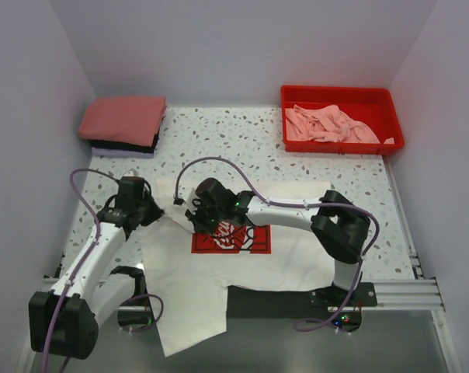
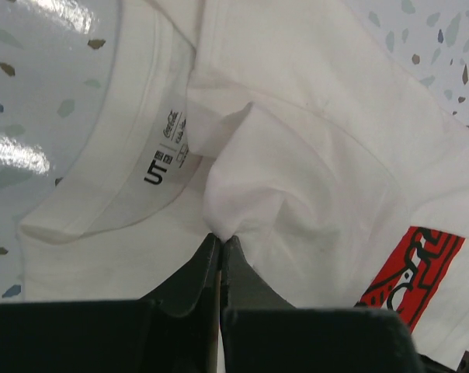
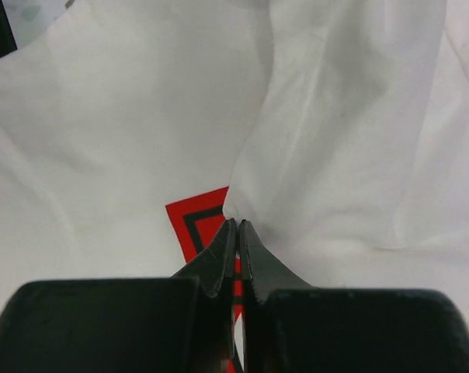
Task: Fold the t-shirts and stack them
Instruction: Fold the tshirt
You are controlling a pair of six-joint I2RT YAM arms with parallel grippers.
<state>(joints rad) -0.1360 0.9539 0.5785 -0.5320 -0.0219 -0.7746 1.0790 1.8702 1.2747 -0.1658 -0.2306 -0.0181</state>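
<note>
A white t-shirt [image 1: 289,225] with a red square logo print [image 1: 231,239] lies spread on the table; its lower part hangs over the near edge. My left gripper [image 1: 158,211] is shut on a pinch of its white cloth [image 2: 242,202] beside the collar label [image 2: 166,151]. My right gripper [image 1: 202,211] is shut on a fold of the same shirt [image 3: 328,155] just above the red print [image 3: 192,225]. Folded shirts are stacked at the back left: salmon-red [image 1: 123,118] on top, black [image 1: 126,145] and lavender [image 1: 122,153] under it. Light pink shirts [image 1: 328,124] lie crumpled in the tray.
A red plastic tray [image 1: 339,97] stands at the back right. White walls close in the table on the left, back and right. Terrazzo tabletop [image 1: 219,132] shows between the stack and the tray. A metal rail [image 1: 397,287] runs along the near edge.
</note>
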